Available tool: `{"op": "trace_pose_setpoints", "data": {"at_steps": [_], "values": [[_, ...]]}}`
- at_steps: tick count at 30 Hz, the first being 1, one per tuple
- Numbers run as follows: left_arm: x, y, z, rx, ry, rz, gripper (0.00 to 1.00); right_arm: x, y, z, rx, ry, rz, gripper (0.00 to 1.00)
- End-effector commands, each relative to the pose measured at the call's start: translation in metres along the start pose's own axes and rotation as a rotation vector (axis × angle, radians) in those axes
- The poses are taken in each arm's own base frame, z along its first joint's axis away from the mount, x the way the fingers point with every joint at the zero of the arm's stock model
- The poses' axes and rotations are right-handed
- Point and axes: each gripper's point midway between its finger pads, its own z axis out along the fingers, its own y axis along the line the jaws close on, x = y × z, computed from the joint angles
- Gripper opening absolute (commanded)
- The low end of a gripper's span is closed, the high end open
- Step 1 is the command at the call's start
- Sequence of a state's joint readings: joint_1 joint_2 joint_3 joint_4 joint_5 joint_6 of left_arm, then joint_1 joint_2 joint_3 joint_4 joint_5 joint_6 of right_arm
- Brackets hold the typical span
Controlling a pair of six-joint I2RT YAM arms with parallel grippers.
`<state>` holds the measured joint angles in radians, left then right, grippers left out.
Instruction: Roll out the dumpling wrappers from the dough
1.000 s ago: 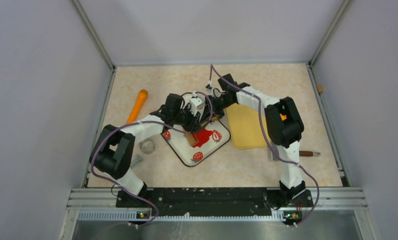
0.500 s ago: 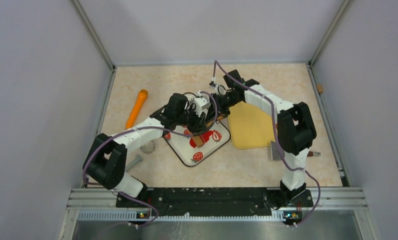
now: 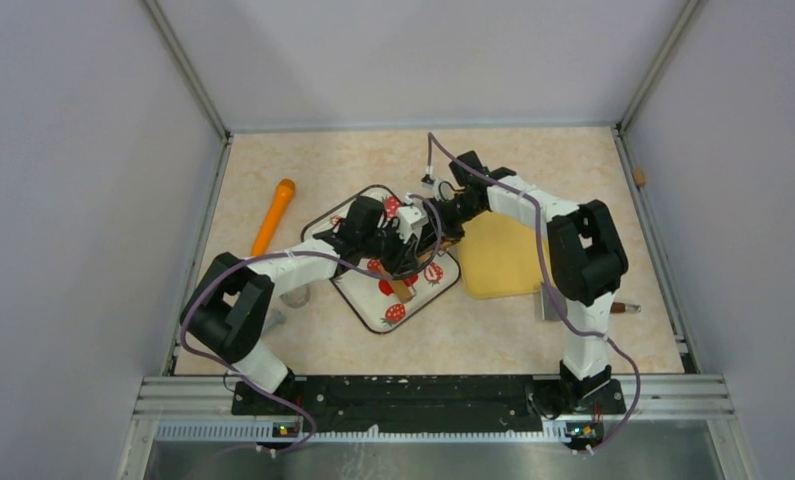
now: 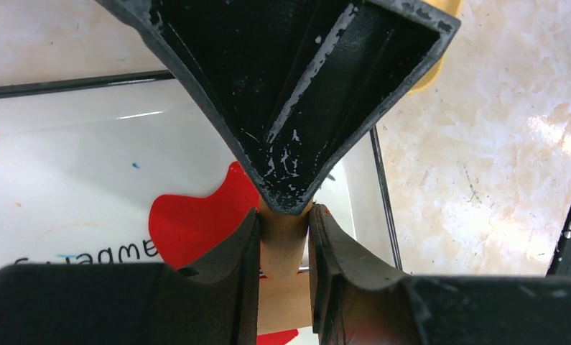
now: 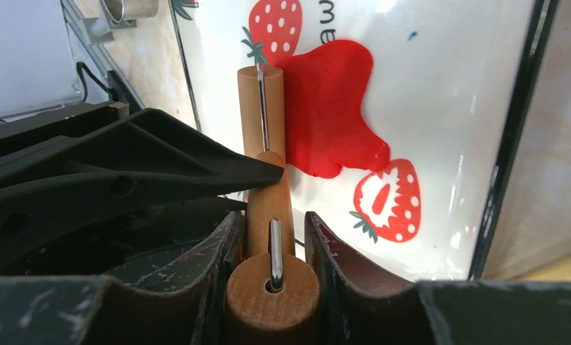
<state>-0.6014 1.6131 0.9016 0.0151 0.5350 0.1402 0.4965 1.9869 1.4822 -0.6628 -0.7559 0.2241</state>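
Note:
The dough [image 5: 332, 108] is a flattened, irregular red blob on the white strawberry-printed mat [image 3: 373, 305], also seen as dough [image 4: 196, 223] under the left wrist. A small wooden roller [image 5: 262, 108] lies across the blob's edge, its near end showing as roller [image 3: 403, 290] from above. My left gripper [image 4: 284, 215] is shut on the roller's wooden handle [image 4: 282, 248]. My right gripper [image 5: 271, 223] is shut on the roller's other wooden end, facing the left one. Both meet over the mat, left gripper [image 3: 398, 248] and right gripper [image 3: 431, 228]. The dumpling wrappers are out of view.
An orange tool [image 3: 273, 215] lies at the left. A yellow board [image 3: 498, 255] sits right of the mat. A scraper [image 3: 551, 300] with a brown handle lies to the right of it. A clear ring [image 3: 295, 293] and a metal piece [image 3: 270, 322] rest near the left arm.
Both arms have moved together, carrying the roller across the dough toward the mat's near right side. Both grips are unchanged.

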Motion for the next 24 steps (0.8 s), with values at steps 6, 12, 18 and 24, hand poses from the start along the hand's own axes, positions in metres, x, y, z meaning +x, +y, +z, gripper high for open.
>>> {"op": "trace_pose_setpoints", "data": {"at_steps": [6, 12, 18, 24], "values": [[0.004, -0.019, -0.013, 0.051, -0.049, 0.014, 0.00, 0.000, -0.001, 0.052, 0.054, 0.021, -0.149, 0.00], [0.010, -0.018, -0.021, 0.041, -0.045, -0.010, 0.00, 0.000, 0.006, 0.059, 0.042, 0.030, -0.154, 0.00], [-0.023, -0.032, -0.047, 0.053, -0.122, 0.085, 0.07, -0.032, 0.055, 0.035, -0.040, -0.058, -0.225, 0.00], [-0.027, -0.038, -0.063, 0.020, -0.218, 0.428, 0.54, -0.031, 0.069, 0.013, -0.062, -0.079, -0.232, 0.00]]}}
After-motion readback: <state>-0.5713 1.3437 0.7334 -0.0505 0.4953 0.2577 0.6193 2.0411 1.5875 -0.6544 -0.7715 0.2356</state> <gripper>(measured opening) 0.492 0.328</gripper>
